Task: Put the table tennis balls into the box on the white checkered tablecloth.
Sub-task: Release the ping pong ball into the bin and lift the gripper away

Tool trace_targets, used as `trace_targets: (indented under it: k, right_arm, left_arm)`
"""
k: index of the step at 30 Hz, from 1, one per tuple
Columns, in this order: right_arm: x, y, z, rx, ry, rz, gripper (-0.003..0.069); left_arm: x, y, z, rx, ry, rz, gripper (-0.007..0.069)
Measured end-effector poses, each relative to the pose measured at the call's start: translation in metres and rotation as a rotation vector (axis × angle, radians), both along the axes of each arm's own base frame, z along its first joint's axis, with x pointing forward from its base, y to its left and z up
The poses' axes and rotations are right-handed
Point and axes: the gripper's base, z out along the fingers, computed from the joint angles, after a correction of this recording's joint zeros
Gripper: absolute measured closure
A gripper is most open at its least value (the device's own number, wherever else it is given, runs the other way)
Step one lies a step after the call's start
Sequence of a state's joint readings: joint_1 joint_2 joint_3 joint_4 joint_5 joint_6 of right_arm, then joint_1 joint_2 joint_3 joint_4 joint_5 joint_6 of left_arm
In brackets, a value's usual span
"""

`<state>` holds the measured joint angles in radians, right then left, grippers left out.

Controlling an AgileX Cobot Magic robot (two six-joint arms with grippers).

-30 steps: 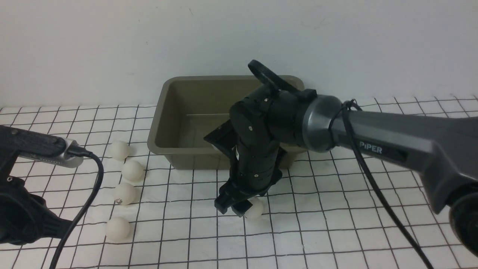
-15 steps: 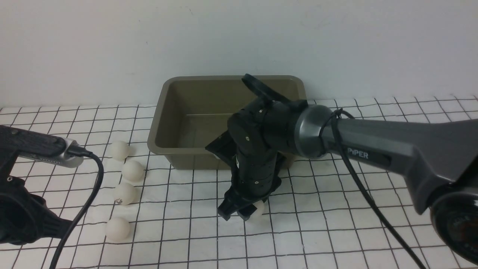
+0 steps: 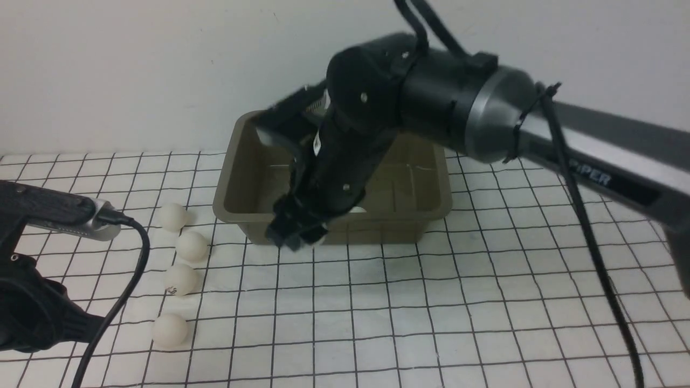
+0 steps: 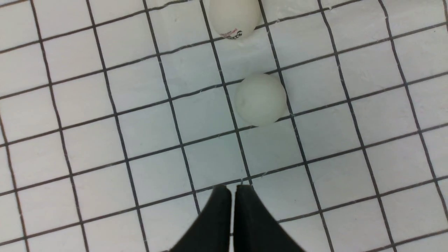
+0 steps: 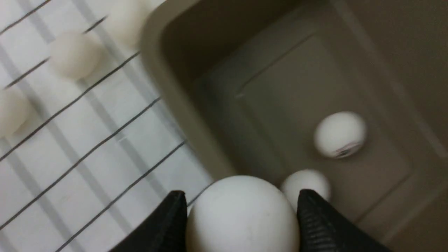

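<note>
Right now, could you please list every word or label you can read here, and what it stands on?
"PIPER": grey right arm link.
Red-and-dark print on a matte white table tennis ball on the checkered cloth: unreadable.
Print on a white ball inside the olive-brown plastic box: blurred.

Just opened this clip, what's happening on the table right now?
The right gripper holds a table tennis ball roughly over the near rim of the box, not yet released. Two balls already lie inside. Four more balls sit in a row on the checkered tablecloth, left of the box. The left gripper is shut and empty, hovering above the cloth near two of them.
</note>
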<state>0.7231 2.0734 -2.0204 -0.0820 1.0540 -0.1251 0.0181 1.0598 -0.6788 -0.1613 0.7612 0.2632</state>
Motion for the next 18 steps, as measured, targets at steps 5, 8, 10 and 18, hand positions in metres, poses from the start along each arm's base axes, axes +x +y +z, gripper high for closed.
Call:
trace_targets:
  k: [5,8,10,18]
  right_arm:
    - [0.028,-0.020,-0.006,0.021,-0.051,-0.090,0.0295]
    - [0.048,-0.034,-0.021,0.031,-0.034,-0.144,0.0295]
    - [0.057,-0.042,-0.032,0.039,-0.007,-0.173,0.0295]
    - [0.092,-0.071,-0.081,0.112,0.135,-0.259,0.0295]
  left_arm:
    - [0.002,-0.001,-0.003,-0.018,-0.024,0.013,0.0621]
    - [0.005,-0.002,-0.005,-0.042,-0.023,0.021,0.0603]
    - [0.007,-0.003,-0.008,-0.056,-0.013,0.020,0.0586]
    - [0.029,-0.012,-0.035,-0.131,0.073,-0.042,0.0434]
